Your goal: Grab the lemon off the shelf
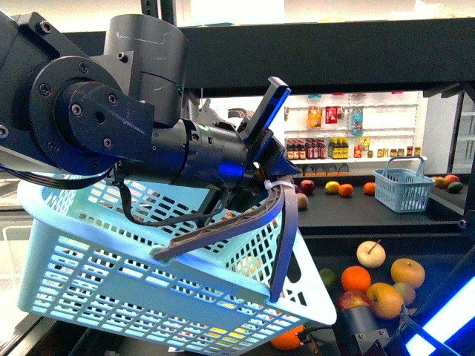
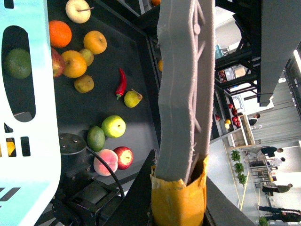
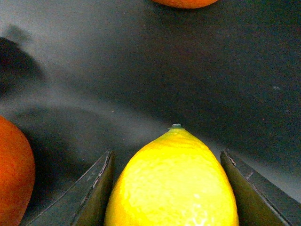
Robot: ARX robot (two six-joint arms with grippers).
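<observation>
The bright yellow lemon (image 3: 174, 183) fills the space between the two dark fingers of my right gripper (image 3: 166, 157), which is shut on it over the shelf's dark tray (image 3: 188, 70). I cannot tell if it is lifted off the tray. In the front view only part of the right arm (image 1: 360, 322) shows, low right, and the lemon is hidden. My left gripper (image 1: 269, 178) is shut on the grey handle (image 2: 183, 94) of a pale blue basket (image 1: 111, 274) and holds it up, tilted, before the black shelf (image 1: 334, 44). Its yellow-taped pads (image 2: 178, 200) clamp the handle.
Oranges lie beside the lemon (image 3: 14, 174) and beyond it (image 3: 186, 2). The lower tray (image 1: 438, 259) holds an orange (image 1: 356, 278), apples (image 1: 371, 254), a red chili (image 2: 121, 82) and a green apple (image 2: 114, 125). A small blue basket (image 1: 403, 189) stands on the upper tray. White bottle racks (image 1: 319, 148) stand behind.
</observation>
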